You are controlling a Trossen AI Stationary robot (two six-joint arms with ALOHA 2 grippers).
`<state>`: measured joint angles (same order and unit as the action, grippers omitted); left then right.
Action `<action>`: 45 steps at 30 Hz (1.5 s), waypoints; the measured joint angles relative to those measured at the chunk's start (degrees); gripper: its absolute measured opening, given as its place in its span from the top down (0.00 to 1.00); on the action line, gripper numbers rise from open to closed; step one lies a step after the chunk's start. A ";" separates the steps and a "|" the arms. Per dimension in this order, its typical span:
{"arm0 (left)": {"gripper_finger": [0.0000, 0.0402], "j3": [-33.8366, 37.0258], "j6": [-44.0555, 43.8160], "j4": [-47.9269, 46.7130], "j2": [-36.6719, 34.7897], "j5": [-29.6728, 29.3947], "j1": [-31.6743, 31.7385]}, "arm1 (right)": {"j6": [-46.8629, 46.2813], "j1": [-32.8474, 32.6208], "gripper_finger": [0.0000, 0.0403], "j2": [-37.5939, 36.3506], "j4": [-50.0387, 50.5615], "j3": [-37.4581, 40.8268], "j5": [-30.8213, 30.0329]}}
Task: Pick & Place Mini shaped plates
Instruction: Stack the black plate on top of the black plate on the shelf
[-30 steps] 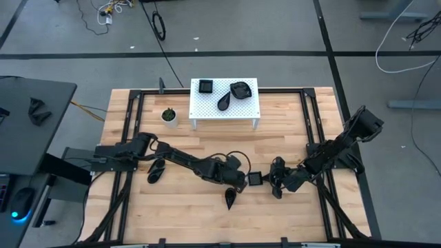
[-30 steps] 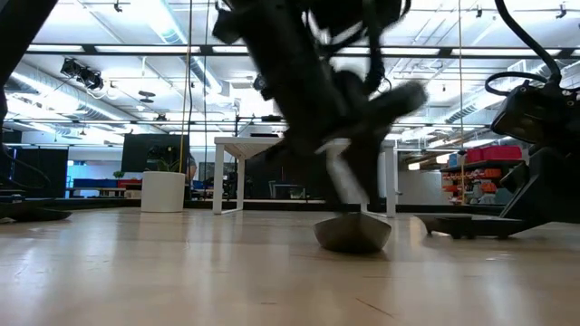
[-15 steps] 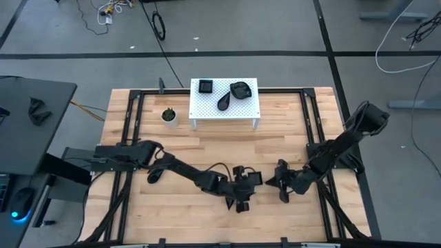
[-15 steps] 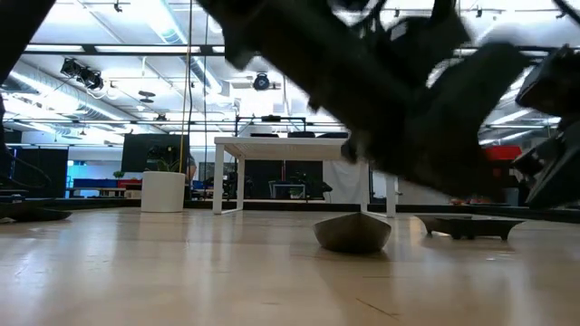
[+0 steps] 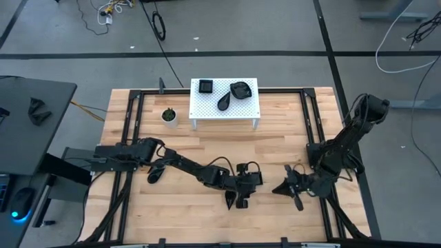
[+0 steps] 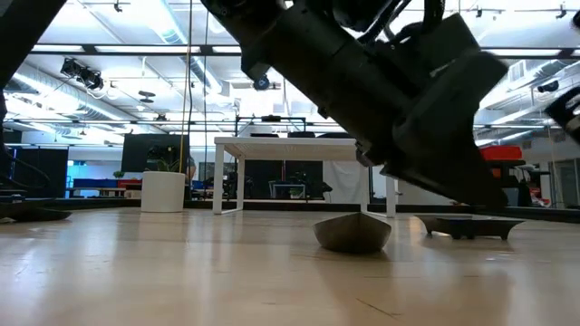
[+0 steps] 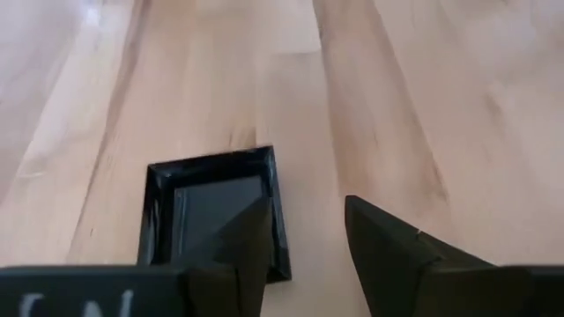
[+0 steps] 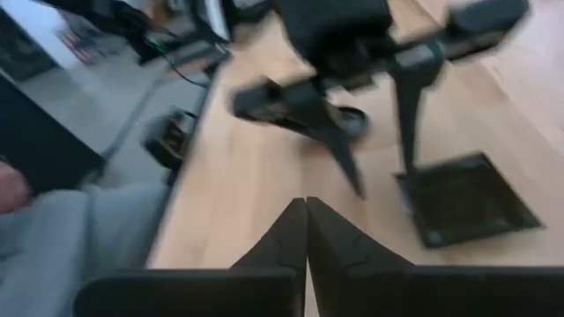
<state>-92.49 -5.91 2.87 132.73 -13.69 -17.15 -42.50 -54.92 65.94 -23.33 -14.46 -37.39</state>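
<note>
Wooden tabletop from above: my left gripper (image 5: 242, 187) has slid over the square plate (image 5: 253, 178) since a second ago, while my right gripper (image 5: 293, 188) has backed away, so this pick is mine. Low down, a teardrop plate (image 6: 352, 233) sits untouched. At my left wrist, fingers (image 7: 388, 246) stand partly open, apparently straddling the plate's rim, gripping nothing. My right fingers (image 8: 304, 231) are pressed together, empty

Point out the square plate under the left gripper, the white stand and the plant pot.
Square plate (image 7: 216, 198): left wrist view, its inner floor.
White perforated stand (image 5: 207, 105): high view, bare patch of its top.
Plant pot (image 5: 169, 116): high view, the green plant in it.
</note>
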 joint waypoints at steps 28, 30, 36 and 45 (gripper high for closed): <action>0.90 -0.52 3.61 -5.81 0.69 -11.21 -0.75 | 4.22 -6.86 0.97 -0.14 -3.26 0.00 -5.70; 0.96 -0.52 3.63 -5.85 0.65 -12.63 -1.12 | 4.22 -6.86 0.97 -0.14 -3.07 0.00 -5.70; 0.98 -0.61 3.63 -5.77 -0.85 -16.56 -2.79 | 4.24 -6.86 0.97 -0.14 -3.07 0.00 -5.70; 0.99 -0.57 4.19 -12.08 -8.07 -24.19 -6.06 | 4.39 -6.86 0.97 -0.14 -2.15 -0.04 -5.70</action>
<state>-93.06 -1.73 -9.21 124.67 -37.88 -23.21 -38.11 -61.78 65.80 -25.47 -14.50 -43.09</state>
